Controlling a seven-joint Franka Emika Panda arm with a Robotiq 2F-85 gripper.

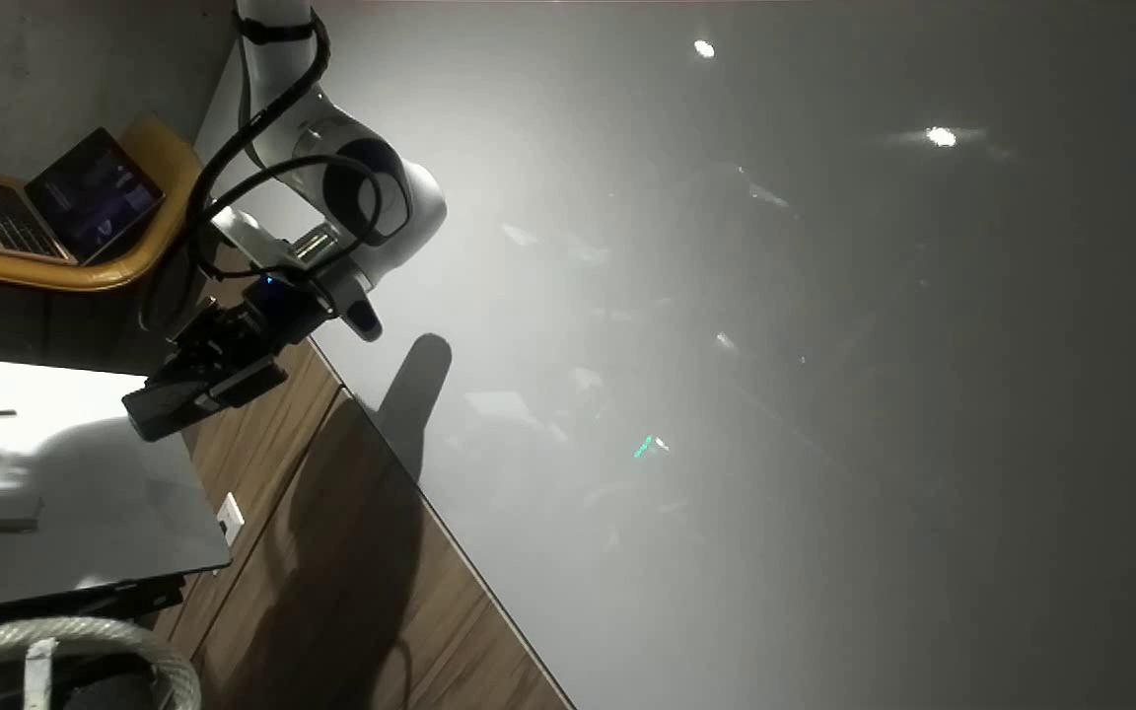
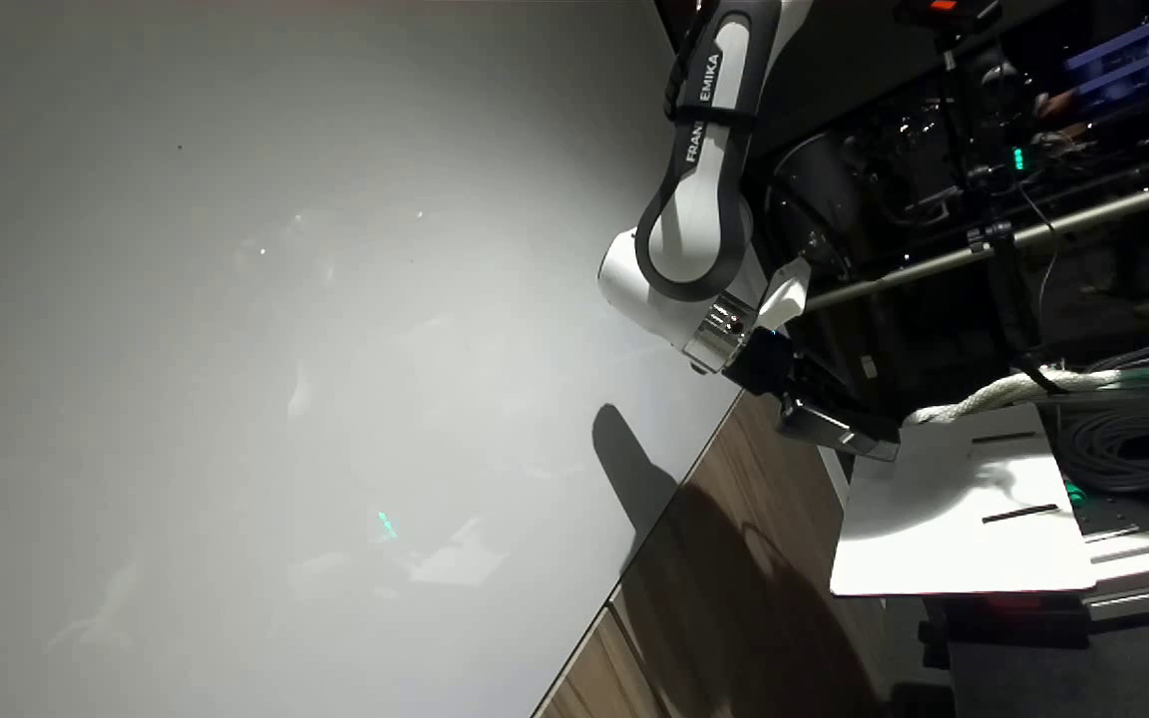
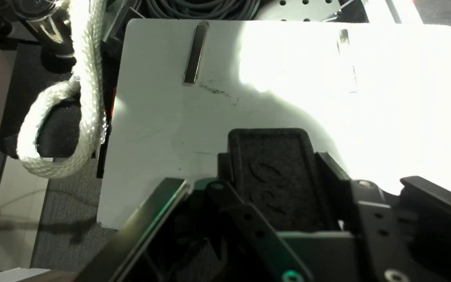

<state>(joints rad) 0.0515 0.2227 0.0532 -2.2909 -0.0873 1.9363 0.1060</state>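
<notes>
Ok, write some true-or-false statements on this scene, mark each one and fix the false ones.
1. The claw is shut on a black block. True.
2. The block's face is blank. False: it bears curved marks.
3. The laptop is shut. False: it stands open.
4. The rope makes a loop beside the white panel. True.
5. The shadow of the arm crosses both the wood and the grey surface. True.
6. The cable coil lies on the panel. False: it shows past the panel's edge.

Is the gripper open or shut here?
The gripper is shut on a dark block: the wrist view shows it clamped between the jaws.
</notes>
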